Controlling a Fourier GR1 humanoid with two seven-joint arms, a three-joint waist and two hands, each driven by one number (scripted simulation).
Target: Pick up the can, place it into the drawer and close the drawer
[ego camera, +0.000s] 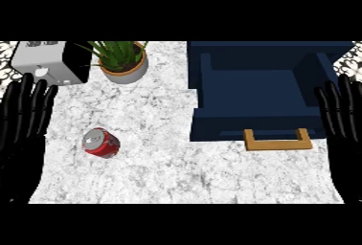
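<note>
**Can stands on the marble, drawer stands open, both hands rest at the edges**

The white, grey-veined marble counter [176,177] fills most of the frame, running from the top band of the scene down to the lower edge.

Next in size is the dark blue drawer unit [233,50] in the upper right of the frame. Its drawer [247,91] is pulled out toward the lower edge, so its hollow blue inside shows from above. On the drawer's front, in the right middle of the frame, sits a tan wooden handle [278,142], a squared bracket shape that juts out over the marble.

The two black hands come next. The left hand [25,119] shows along the left edge of the frame, fingers straight, spread slightly and pointing up; it holds nothing and touches nothing on the counter. The right hand [341,112] shows along the right edge, beside the drawer's right wall, fingers likewise straight and pointing up, holding nothing.

In the upper left corner stands a white and grey appliance [46,60] with a black side face. Just to its right sits a potted plant [121,60]: green spiky leaves in a round pot with a terracotta rim.

Smallest is the red can [102,142], standing upright in the left middle of the frame, its silver top turned upward. It rests on the bare marble, near the left hand but apart from it, and well away from the open drawer.
</note>
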